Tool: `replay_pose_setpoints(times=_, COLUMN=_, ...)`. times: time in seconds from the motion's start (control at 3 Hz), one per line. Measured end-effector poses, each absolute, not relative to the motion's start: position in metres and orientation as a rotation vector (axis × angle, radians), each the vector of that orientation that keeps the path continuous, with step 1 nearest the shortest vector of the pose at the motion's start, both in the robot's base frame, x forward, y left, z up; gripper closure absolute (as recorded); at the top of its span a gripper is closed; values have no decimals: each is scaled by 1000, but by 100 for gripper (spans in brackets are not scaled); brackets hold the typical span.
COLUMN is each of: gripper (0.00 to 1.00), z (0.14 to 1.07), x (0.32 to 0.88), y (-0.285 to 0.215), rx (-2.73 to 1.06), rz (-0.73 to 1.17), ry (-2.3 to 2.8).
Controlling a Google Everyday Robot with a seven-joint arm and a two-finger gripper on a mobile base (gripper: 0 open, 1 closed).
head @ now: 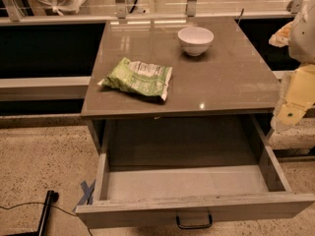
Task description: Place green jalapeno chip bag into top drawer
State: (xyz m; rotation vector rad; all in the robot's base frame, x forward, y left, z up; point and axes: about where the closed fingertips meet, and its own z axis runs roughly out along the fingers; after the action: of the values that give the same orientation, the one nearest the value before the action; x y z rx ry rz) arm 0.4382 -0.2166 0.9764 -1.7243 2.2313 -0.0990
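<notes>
One worry: my hand (290, 111), well right of the green jalapeno chip bag (138, 77), wide open, pinches only slippery film and drops it.

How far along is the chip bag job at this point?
Done: the top drawer stands pulled open. In hand: nothing; the gripper hangs at the right edge, away from the green jalapeno chip bag lying on the countertop. Left: grasping it, placing it inside.
</notes>
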Motion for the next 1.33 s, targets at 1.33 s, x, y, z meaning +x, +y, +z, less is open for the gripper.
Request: replay_pose_setpoints(times=1.33, gripper=0, z=934, x=480, y=-86, rx=-2050, rz=140, ry=1972)
